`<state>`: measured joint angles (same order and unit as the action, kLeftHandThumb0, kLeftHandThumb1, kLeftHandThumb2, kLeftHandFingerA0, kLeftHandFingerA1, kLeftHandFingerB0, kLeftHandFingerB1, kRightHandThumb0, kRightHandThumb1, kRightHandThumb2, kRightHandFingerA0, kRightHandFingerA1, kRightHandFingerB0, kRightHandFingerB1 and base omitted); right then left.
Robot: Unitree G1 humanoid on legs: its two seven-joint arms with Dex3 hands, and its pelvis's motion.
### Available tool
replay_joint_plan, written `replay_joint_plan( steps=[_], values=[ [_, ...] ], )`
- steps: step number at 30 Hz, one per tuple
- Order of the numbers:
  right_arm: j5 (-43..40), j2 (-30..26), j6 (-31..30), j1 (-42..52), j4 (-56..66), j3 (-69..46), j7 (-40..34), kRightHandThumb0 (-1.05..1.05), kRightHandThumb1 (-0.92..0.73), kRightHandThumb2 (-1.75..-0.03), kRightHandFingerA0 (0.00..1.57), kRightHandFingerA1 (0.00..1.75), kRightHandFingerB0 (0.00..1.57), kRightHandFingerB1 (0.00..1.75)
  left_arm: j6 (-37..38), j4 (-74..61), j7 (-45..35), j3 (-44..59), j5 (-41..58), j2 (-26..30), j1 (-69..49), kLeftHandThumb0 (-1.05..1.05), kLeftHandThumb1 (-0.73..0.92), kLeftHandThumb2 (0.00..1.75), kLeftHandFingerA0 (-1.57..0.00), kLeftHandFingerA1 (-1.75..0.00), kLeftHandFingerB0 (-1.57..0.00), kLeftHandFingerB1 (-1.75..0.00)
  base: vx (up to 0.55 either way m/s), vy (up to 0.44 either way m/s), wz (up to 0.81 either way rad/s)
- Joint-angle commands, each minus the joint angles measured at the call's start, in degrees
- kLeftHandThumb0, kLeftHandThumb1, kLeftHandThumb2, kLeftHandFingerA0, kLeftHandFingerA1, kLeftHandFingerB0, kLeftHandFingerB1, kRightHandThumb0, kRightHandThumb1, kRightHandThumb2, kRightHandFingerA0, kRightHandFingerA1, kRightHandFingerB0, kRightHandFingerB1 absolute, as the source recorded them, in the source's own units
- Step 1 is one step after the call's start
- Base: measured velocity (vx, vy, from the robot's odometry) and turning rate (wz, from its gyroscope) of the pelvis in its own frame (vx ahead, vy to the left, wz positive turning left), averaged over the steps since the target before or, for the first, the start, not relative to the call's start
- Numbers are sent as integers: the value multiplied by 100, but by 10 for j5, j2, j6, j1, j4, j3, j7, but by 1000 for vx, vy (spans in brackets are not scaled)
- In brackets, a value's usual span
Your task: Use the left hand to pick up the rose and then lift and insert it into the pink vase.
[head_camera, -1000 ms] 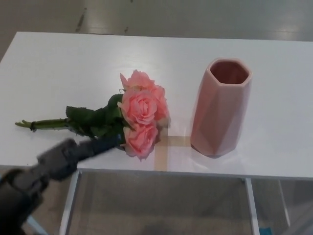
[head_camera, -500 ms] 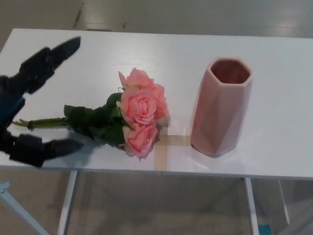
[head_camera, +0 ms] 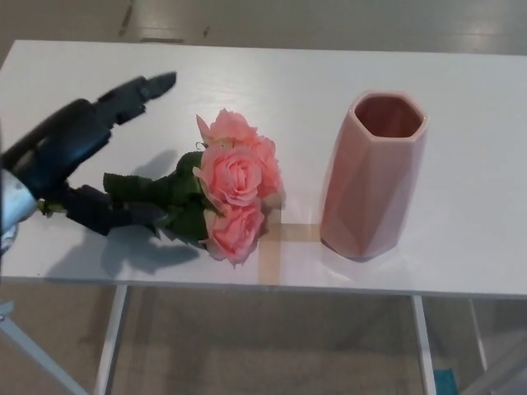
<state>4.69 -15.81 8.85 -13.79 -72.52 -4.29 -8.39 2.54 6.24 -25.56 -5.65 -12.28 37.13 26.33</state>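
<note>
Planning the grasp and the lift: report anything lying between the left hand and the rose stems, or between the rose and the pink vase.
Nothing visible blocks either. The left hand is open over the stem end of the rose, and only white table with flat beige tape on it lies between the blooms and the upright pink vase.

White worktop (head_camera: 329,74): rose bunch (head_camera: 226,193) lying flat, pink vase (head_camera: 375,177) upright to its right, tape cross (head_camera: 276,239) between.

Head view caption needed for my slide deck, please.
Open left hand reaches over the stems of the roses lying beside the upright pink vase.
</note>
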Motion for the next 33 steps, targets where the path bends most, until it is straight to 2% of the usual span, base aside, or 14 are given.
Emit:
replay_joint_plan(
  steps=[1,10,33],
  values=[
    [-6,-3,0,3,-1,-7,15,-26,-57,-56,70,49,64,46,-28,81,18,-89,-150,25,48,-65,39,76,0,0,0,-9,0,0,0],
    [-7,-4,0,2,-2,-12,17,-25,-58,-56,69,49,64,46,-43,122,11,-124,-157,15,85,-64,39,76,0,0,0,-9,0,0,0],
    [-11,-1,-1,-1,-1,-17,18,-24,-58,-56,69,49,64,46,-57,154,38,-135,-201,-25,104,-60,36,75,0,-6,0,-14,0,0,0]
  ],
)
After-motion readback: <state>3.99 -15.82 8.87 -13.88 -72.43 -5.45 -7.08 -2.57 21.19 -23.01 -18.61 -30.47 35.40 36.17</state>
